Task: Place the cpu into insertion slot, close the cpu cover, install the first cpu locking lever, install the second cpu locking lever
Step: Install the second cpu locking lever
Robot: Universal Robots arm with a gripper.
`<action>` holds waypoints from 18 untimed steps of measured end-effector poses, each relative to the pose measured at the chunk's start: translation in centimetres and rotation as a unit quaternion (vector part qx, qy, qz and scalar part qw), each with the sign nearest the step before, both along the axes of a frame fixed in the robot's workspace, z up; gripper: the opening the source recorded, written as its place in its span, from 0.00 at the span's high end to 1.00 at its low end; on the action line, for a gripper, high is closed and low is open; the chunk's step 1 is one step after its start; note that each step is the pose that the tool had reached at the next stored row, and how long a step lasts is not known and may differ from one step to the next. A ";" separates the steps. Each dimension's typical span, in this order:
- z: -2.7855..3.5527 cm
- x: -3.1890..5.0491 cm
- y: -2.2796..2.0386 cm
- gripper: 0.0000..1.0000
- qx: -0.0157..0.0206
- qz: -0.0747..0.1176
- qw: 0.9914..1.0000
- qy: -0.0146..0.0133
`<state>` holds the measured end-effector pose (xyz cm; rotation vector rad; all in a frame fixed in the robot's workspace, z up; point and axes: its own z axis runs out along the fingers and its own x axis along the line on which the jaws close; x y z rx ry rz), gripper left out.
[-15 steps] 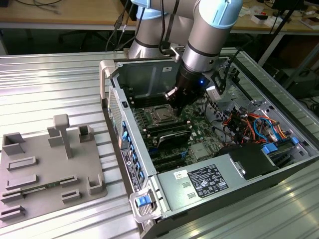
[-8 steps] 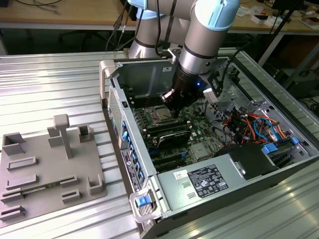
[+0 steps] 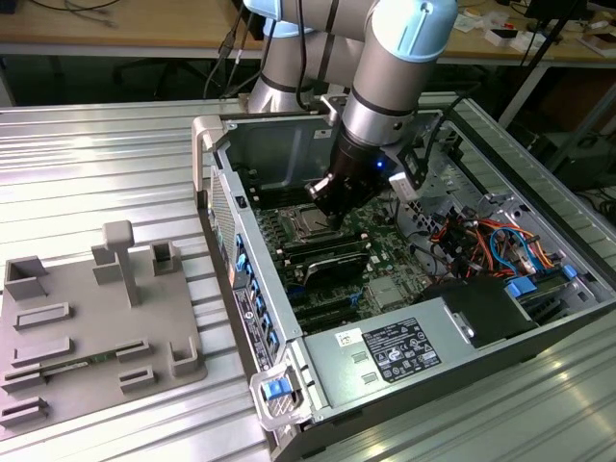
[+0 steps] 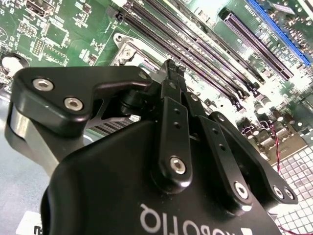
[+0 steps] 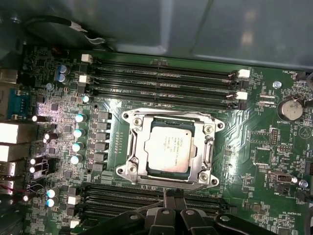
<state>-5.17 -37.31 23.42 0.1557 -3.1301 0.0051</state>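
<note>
The cpu [image 5: 170,148], a flat silver-grey square, lies seated in the insertion slot [image 5: 168,182] on the green board. The silvery cpu cover [image 5: 138,147] lies flat around it, framing the chip through its window. My gripper [image 5: 173,196] hovers just beside the socket's edge, over the memory slots, fingers pressed together and holding nothing. In the second wrist view the shut gripper [image 4: 172,68] points at the board near a corner of the socket's metal frame [image 4: 128,50]. From the exterior view the gripper [image 3: 325,214] hangs inside the open computer case right above the cpu [image 3: 310,226].
Long black memory slots [image 5: 161,81] run on both sides of the socket. A coin battery [image 5: 292,108] sits on the board. The grey power supply box [image 3: 404,351], orange and blue cables [image 3: 481,241] and case walls [image 3: 221,192] hem in the arm. A grey fixture plate [image 3: 87,327] lies outside.
</note>
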 end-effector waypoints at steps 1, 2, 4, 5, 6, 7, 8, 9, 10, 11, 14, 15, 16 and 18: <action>0.00 -0.01 0.00 0.89 0.000 -0.005 1.000 0.001; -0.01 0.00 0.00 0.89 0.000 -0.008 1.000 0.002; -0.04 0.00 0.00 0.89 0.000 -0.010 1.000 0.004; -0.07 -0.01 0.00 0.89 0.000 -0.010 1.000 0.004; -0.13 -0.14 0.00 0.89 0.000 -0.010 1.000 0.004; -0.20 -0.25 0.00 0.89 0.000 -0.010 1.000 0.004; -0.32 -0.43 0.00 0.89 0.000 -0.010 1.000 0.004; -0.42 -0.53 0.00 0.89 0.000 -0.010 1.000 0.004; -0.60 -0.67 0.00 0.89 0.000 -0.010 1.000 0.004; -0.72 -0.78 0.00 0.89 0.000 -0.010 1.000 0.004; -1.02 -1.35 -0.01 0.89 0.000 -0.010 1.000 0.004; -1.08 -1.55 -0.01 0.89 0.000 -0.010 1.000 0.004; -1.18 -1.82 0.00 0.89 0.000 -0.010 1.000 0.004; -1.35 -2.02 0.01 0.89 0.000 -0.010 1.000 0.004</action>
